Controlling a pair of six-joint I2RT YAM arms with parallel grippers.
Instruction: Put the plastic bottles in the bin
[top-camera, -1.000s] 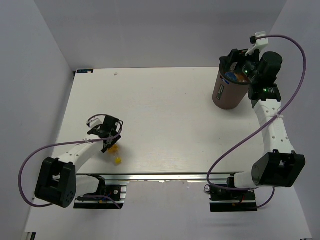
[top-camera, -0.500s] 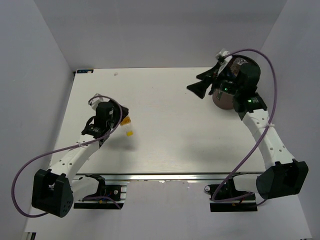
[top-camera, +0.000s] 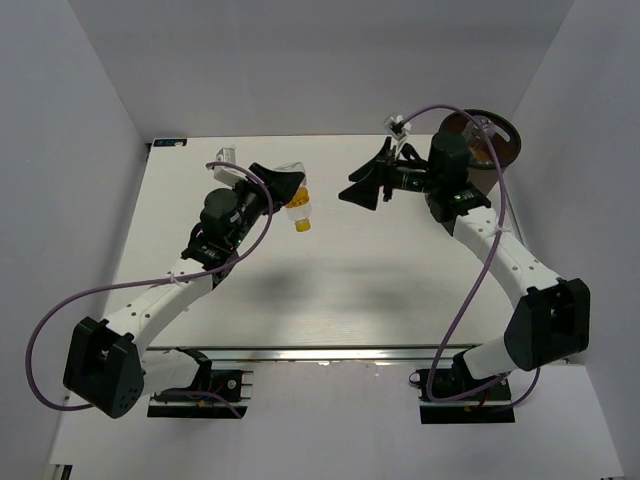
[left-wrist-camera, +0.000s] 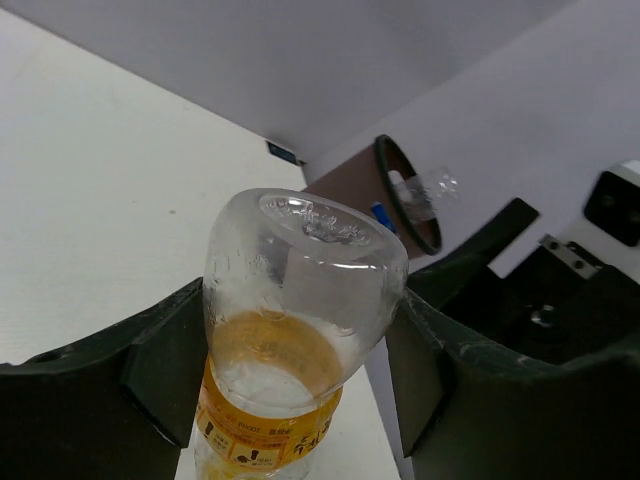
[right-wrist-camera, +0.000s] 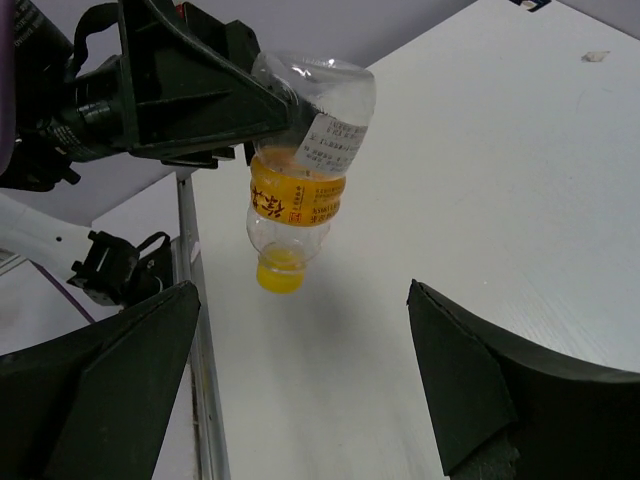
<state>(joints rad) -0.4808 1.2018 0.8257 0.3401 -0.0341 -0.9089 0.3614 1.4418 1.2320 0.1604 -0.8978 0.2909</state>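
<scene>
My left gripper (top-camera: 288, 188) is shut on a small plastic bottle (top-camera: 298, 207) with an orange label and a yellow cap. It holds the bottle cap down, above the table's middle back. In the left wrist view the bottle (left-wrist-camera: 296, 330) sits between both fingers. My right gripper (top-camera: 366, 181) is open and empty, just right of the bottle and facing it; its view shows the bottle (right-wrist-camera: 306, 190). The dark-brown bin (top-camera: 505, 142) stands at the back right, behind the right arm. In the left wrist view the bin (left-wrist-camera: 345, 185) holds a clear bottle (left-wrist-camera: 428, 190).
White walls close in the table (top-camera: 330, 280) on the left, back and right. A metal rail (top-camera: 320, 352) runs along the near edge. Purple cables loop from both arms. A small blue tag (top-camera: 167, 142) lies at the back left corner.
My left arm has lifted the bottle from the front left up toward the middle back. My right arm has swung left from over the bin and now faces the bottle, jaws open.
</scene>
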